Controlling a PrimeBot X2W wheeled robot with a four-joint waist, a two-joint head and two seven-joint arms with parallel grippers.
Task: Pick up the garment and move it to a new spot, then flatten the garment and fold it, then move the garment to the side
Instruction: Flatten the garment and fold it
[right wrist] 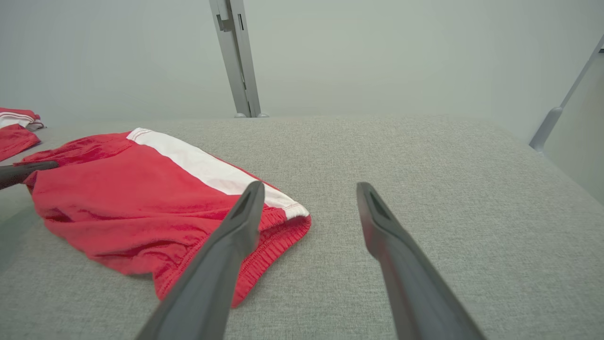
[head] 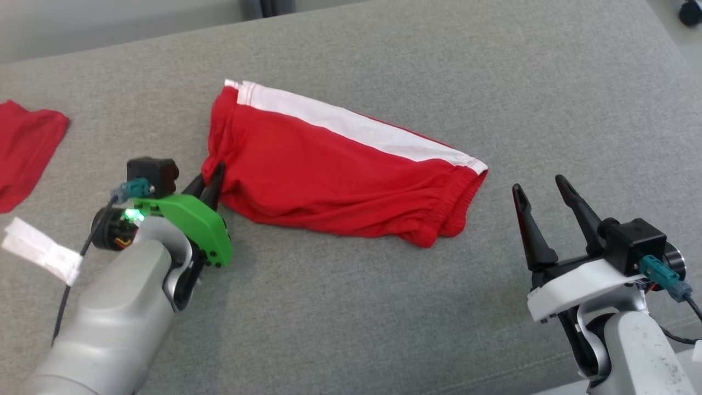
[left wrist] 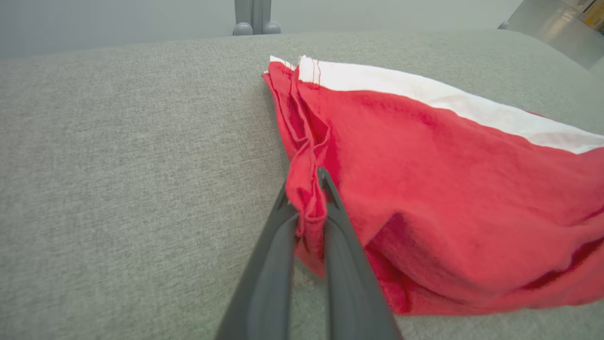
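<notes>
The garment (head: 329, 164) is a pair of red shorts with a white side stripe, lying folded on the grey cushion. My left gripper (head: 211, 178) is shut on the hem at the garment's left corner; in the left wrist view a bunched fold of red cloth (left wrist: 306, 198) is pinched between its fingers (left wrist: 304, 186). My right gripper (head: 540, 184) stands open just right of the elastic waistband (head: 455, 203), apart from it. In the right wrist view the open fingers (right wrist: 306, 189) point past the waistband end (right wrist: 278, 226).
Another red cloth (head: 24, 148) lies at the left edge of the cushion, with a white paper tag (head: 41, 249) near my left forearm. Bare grey cushion (head: 356, 307) spreads in front and to the right. Grey metal posts (right wrist: 236, 56) stand behind the cushion.
</notes>
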